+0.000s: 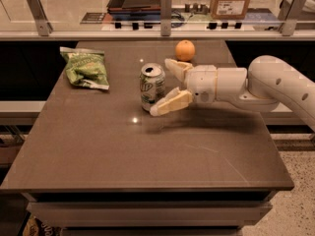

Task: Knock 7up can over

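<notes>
**Mira:** Where is the can in the camera view?

**Me:** The 7up can (151,86) stands upright on the bench (147,156), a little behind the middle. The gripper (160,87) comes in from the right on the white arm (275,85) and sits at the can's right side. Its jaws are released and spread wide. One is at the right side of the can near its top. The other lies low in front, close to the base. I cannot tell if the low one touches the can.

**Mira:** What worries you from here?

**Me:** Mostly the low jaw. If I push with it, I think the can only slides along the bench and does not tip, so the push should meet it higher. Also, if the jaws clench, I grasp the can instead of knocking it.

**Mira:** Anything else close by?

**Me:** The orange (185,50) sits just behind the gripper, so a careless swing to the back may send it rolling. The green snack bag (86,68) is well apart on the left, on the side where the can would fall. A fallen can may roll toward it or toward the bench edge.
</notes>
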Controlling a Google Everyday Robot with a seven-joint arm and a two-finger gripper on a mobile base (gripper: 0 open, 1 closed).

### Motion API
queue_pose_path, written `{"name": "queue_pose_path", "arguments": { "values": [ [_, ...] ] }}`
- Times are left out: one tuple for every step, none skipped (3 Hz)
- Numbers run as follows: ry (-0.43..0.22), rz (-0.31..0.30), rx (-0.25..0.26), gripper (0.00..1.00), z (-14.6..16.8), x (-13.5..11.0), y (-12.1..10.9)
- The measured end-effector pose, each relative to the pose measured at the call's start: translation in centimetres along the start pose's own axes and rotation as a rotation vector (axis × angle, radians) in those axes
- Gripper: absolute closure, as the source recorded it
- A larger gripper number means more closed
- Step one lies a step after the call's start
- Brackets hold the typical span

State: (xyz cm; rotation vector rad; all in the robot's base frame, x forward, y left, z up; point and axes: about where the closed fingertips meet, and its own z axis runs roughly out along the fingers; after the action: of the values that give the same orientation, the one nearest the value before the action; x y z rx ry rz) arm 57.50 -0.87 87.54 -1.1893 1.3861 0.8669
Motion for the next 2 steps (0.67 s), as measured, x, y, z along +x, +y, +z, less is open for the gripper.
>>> {"name": "queue_pose_path", "arguments": {
  "values": [
    [-0.025, 0.014, 0.031, 0.0, 0.73, -0.22, -0.42],
    [-0.046, 0.024, 0.051, 0.0, 1.24, -0.31, -0.7]
  ]
}}
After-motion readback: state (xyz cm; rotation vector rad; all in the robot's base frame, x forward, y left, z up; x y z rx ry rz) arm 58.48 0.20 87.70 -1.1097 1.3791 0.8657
